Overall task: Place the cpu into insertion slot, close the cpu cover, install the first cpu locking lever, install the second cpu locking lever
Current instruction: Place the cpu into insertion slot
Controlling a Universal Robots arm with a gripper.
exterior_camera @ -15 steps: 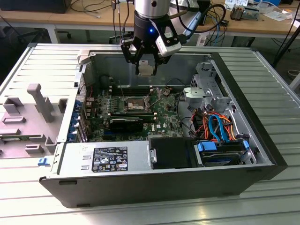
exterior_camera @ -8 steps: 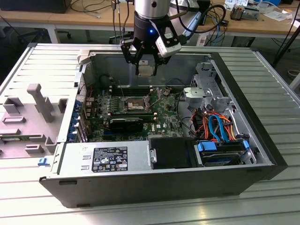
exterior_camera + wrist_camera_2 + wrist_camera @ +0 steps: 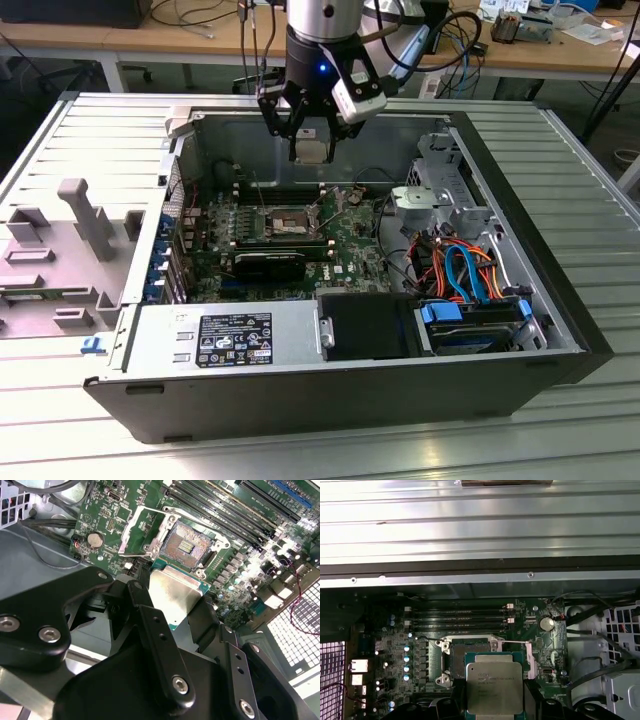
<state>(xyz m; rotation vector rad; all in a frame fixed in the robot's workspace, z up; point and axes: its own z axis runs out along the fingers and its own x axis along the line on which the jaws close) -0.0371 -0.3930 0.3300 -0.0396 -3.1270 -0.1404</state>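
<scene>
Black pincer (image 3: 312, 140) pinching the flat square cpu (image 3: 494, 687) by two opposite edges, high over the open computer case (image 3: 300, 400). Brushed silver-grey top, thin green rim. Below, apart from it, the dark silver-rimmed insertion slot (image 3: 187, 547), partly hidden in the first wrist view. Thin metal cpu cover (image 3: 129, 530) swung open alongside.

Exterior view high above case (image 3: 350, 400); both wrist views close over the insertion slot (image 3: 189, 547) (image 3: 457, 655) (shared).

Ribbed metal workbench (image 3: 590, 200) in front of a wooden desk (image 3: 100, 40) strewn with cables (image 3: 195, 18); the floor (image 3: 35, 95) beyond appears dark grey.
</scene>
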